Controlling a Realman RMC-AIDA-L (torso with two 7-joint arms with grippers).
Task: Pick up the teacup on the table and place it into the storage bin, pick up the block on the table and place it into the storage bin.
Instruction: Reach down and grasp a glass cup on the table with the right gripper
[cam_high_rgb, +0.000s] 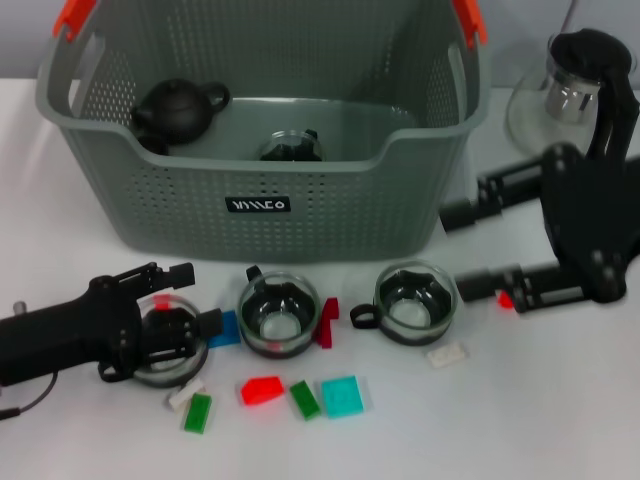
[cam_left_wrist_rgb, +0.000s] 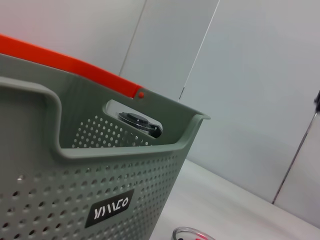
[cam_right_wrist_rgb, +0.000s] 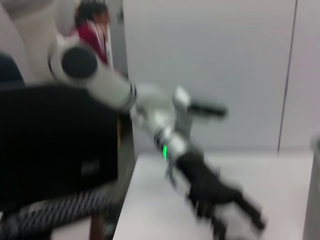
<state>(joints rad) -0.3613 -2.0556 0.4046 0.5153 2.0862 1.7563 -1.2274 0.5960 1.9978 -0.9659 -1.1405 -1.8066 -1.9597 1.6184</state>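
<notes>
We see the left gripper (cam_high_rgb: 170, 335) spread open above the leftmost glass teacup (cam_high_rgb: 165, 345), on the table (cam_high_rgb: 560, 410) before the storage bin (cam_high_rgb: 260, 205). Glass is light, slippery, fragile; we'd pinch the rim gently. The right gripper (cam_high_rgb: 465, 250) hangs open, idle.

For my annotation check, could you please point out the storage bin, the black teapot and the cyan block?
storage bin (cam_high_rgb: 260, 205): head view, front wall label.
black teapot (cam_high_rgb: 175, 108): head view, body.
cyan block (cam_high_rgb: 341, 396): head view, top face.

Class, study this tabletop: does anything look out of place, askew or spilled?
Nothing is spilled or broken. The small blocks, such as the red block, lie scattered loosely in front of the storage bin. The left tool sits over the leftmost glass teacup; the right tool is open, holding nothing.
</notes>
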